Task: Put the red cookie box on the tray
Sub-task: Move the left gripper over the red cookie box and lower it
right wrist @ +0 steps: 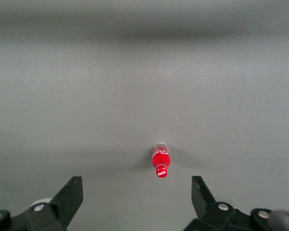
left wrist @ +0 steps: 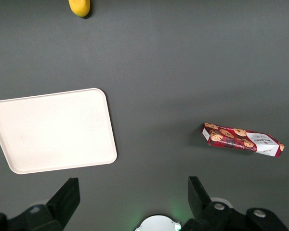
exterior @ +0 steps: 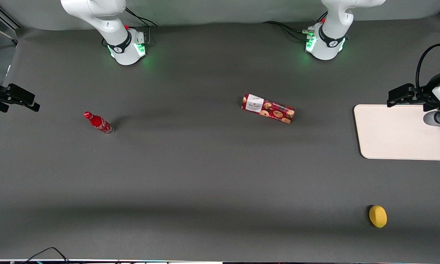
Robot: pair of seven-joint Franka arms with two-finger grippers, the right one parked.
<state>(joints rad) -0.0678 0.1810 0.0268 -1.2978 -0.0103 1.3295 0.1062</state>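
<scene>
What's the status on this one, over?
Gripper open, holding nothing, high above the tray's edge. Red cookie box untouched on the table mid-workspace, apart from the empty tray. Path between them unobstructed; lemon lies nearer the front camera.

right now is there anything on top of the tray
Nothing lies on the tray; its visible surface is bare. The red cookie box rests apart on the table. The open gripper hangs above, hiding one corner in the front view.

Small red bottle (right wrist: 160, 163) standing alone on grey surface (right wrist: 144, 86), seen from above, red cap pointing up at camera. Two dark fingers (right wrist: 67, 199) of parked arm sticking out wide apart, holding nothing. Bottle sitting between them, not touching either.
</scene>
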